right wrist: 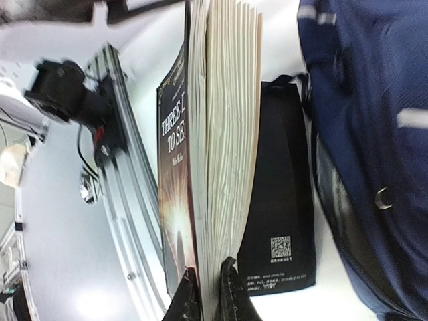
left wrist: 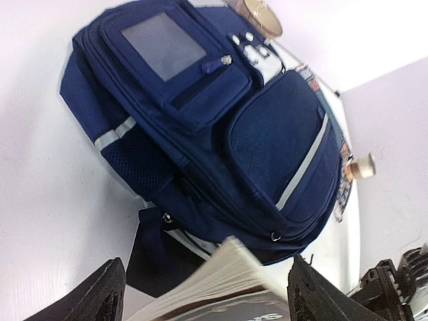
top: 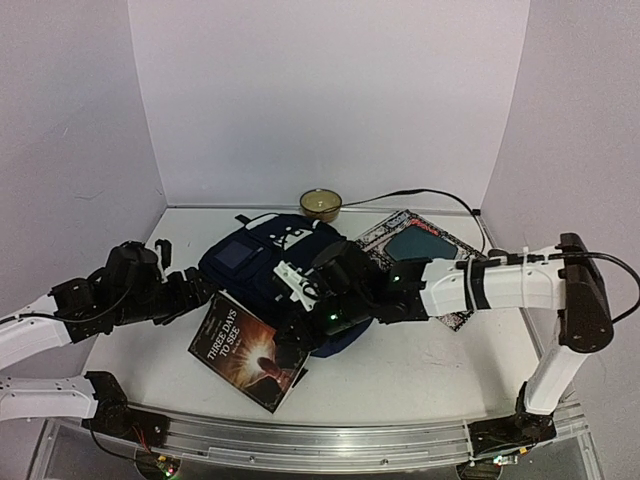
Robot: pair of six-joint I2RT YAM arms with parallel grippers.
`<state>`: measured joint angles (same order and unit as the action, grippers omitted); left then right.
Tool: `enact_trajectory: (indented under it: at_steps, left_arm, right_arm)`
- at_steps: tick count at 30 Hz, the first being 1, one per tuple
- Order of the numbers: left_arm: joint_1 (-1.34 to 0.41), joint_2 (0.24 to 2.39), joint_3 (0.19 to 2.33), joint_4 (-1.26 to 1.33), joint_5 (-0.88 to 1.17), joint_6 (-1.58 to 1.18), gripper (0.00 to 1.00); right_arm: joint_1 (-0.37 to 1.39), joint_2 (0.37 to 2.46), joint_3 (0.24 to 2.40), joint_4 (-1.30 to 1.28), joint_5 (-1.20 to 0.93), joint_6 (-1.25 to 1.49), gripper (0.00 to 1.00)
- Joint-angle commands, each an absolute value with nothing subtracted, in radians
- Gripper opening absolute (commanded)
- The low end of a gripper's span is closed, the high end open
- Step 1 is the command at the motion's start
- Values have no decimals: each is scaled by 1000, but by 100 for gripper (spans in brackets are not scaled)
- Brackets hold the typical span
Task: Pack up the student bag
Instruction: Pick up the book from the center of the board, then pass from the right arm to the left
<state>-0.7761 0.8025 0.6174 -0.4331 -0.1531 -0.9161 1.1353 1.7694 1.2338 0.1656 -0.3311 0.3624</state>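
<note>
From above, the navy bag point(top: 262, 258) lies flat at the centre of the white bench point(top: 430, 365). A book point(top: 245, 350) titled "Three Days to See" sits tilted just below the bag in the frame. The right claw point(right wrist: 208, 294) is clamped on the book's edge, fingers pressed against cover and pages. The left claw point(top: 198, 290), at the left of the frame beside the bag, stands wide and holds nothing. The book's black back cover lies between its pages and the bag.

My white table point(top: 420, 370) carries the navy backpack point(top: 250, 255), a book's black back cover against it, and a round tin point(top: 321, 204) and magazine point(top: 415, 238) at the back.
</note>
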Motion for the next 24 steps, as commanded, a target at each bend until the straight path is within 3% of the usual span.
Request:
enact_trajectory:
  at_steps: [1, 15, 24]
  left_arm:
    - [-776, 728, 633, -471, -219, -973, 85]
    - [-776, 635, 632, -450, -170, -1001, 86]
    - [-776, 747, 584, -91, 110, -1010, 87]
  right_arm:
    - [1131, 1635, 1213, 296, -277, 389, 0]
    - [1074, 1455, 1072, 520, -202, 498, 0]
    - [1063, 1426, 1023, 667, -257, 541, 0]
